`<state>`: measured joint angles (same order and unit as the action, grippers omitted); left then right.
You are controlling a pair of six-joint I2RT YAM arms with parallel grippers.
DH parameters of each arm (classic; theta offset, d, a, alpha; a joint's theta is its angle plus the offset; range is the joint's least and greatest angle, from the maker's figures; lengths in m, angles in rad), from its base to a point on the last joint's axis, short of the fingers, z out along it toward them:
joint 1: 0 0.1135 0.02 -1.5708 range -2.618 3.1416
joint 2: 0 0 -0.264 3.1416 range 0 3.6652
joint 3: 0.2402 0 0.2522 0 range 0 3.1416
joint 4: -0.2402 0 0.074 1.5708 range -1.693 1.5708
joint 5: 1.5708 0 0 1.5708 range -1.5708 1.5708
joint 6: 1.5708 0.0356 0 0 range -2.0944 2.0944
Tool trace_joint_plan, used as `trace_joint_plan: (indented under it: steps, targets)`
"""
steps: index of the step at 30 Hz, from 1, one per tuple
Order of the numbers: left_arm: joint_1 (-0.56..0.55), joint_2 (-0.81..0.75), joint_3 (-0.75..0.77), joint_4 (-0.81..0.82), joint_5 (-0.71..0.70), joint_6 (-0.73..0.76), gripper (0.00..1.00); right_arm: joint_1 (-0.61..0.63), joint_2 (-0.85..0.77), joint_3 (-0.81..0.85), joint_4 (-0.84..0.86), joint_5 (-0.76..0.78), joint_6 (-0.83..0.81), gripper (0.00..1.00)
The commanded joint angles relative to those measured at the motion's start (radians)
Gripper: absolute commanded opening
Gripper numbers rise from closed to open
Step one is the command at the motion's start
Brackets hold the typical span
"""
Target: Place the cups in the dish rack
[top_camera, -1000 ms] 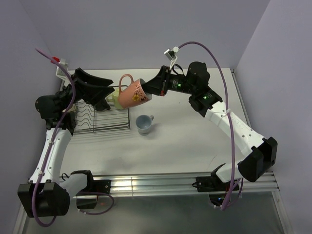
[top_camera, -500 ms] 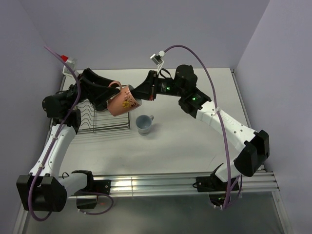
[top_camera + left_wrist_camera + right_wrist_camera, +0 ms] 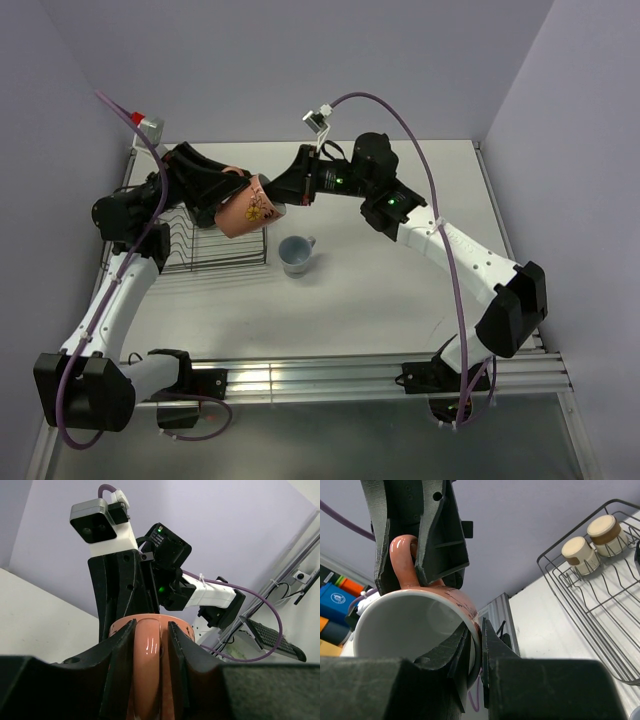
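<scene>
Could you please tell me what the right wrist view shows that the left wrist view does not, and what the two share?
Only the right wrist view shows the pink cup's white inside, its rim pinched by the right gripper, and the dish rack with two brown cups in one corner. Only the left wrist view shows the right arm and its wrist camera. Both show the cup's handle between the left gripper's fingers.
</scene>
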<state>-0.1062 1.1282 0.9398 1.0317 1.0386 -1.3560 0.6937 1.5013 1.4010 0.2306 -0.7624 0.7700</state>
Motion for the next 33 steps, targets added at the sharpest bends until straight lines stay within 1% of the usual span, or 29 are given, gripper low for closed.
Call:
trace_joint_plan:
  steps: [1, 5, 11, 15, 17, 24, 30, 33]
  targets:
    - [-0.007, -0.002, 0.002, -0.024, 0.003, -0.003, 0.37, 0.009, -0.009, 0.075, 0.125, 0.012, 0.037, 0.0]
    - [-0.006, -0.005, -0.007, -0.041, 0.015, -0.014, 0.35, 0.009, -0.012, 0.067, 0.131, 0.02, 0.035, 0.0]
    - [-0.004, -0.024, -0.019, -0.087, 0.028, 0.023, 0.38, 0.006, -0.016, 0.081, 0.112, 0.029, 0.025, 0.0]
    - [0.002, -0.03, -0.042, -0.071, 0.035, 0.011, 0.4, -0.002, -0.019, 0.087, 0.121, 0.026, 0.038, 0.0]
    - [0.007, -0.034, -0.05, -0.067, 0.041, 0.012, 0.44, -0.003, -0.024, 0.087, 0.124, 0.023, 0.043, 0.0]
    - [0.019, -0.05, -0.076, -0.053, 0.049, 0.02, 0.46, -0.01, -0.038, 0.075, 0.142, 0.014, 0.068, 0.0]
    - [0.022, -0.054, -0.081, -0.044, 0.051, 0.018, 0.45, -0.011, -0.042, 0.061, 0.156, 0.009, 0.087, 0.0]
    - [0.022, -0.051, -0.087, -0.026, 0.051, 0.003, 0.49, -0.011, -0.041, 0.064, 0.161, 0.009, 0.095, 0.0]
